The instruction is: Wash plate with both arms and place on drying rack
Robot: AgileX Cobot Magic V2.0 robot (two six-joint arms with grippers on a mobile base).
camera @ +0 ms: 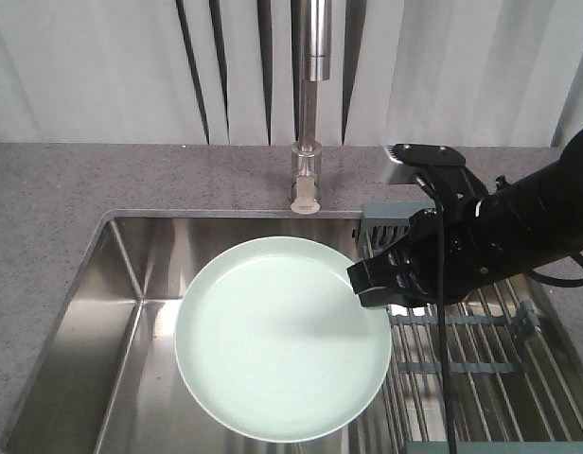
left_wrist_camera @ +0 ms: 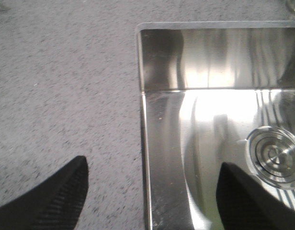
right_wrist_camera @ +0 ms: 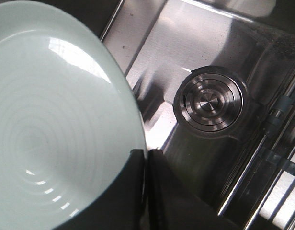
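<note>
The pale mint-green plate [camera: 282,340] hangs face up over the steel sink, held by its right rim. My right gripper [camera: 370,282] is shut on that rim; in the right wrist view the plate [right_wrist_camera: 51,124] fills the left side and the gripper [right_wrist_camera: 146,155] pinches its edge between both fingers. My left gripper [left_wrist_camera: 152,175] is open over the sink's left edge, one finger above the counter and the other above the basin, nothing between them. The left arm does not show in the front view. The drying rack [camera: 481,369] lies right of the sink, under the right arm.
A tall steel tap [camera: 308,113] stands behind the sink, its spout above the plate's far edge. The sink basin [camera: 131,312] has a round drain [right_wrist_camera: 209,103], also seen as the drain [left_wrist_camera: 277,155] in the left wrist view. Grey speckled counter [camera: 45,218] surrounds the sink.
</note>
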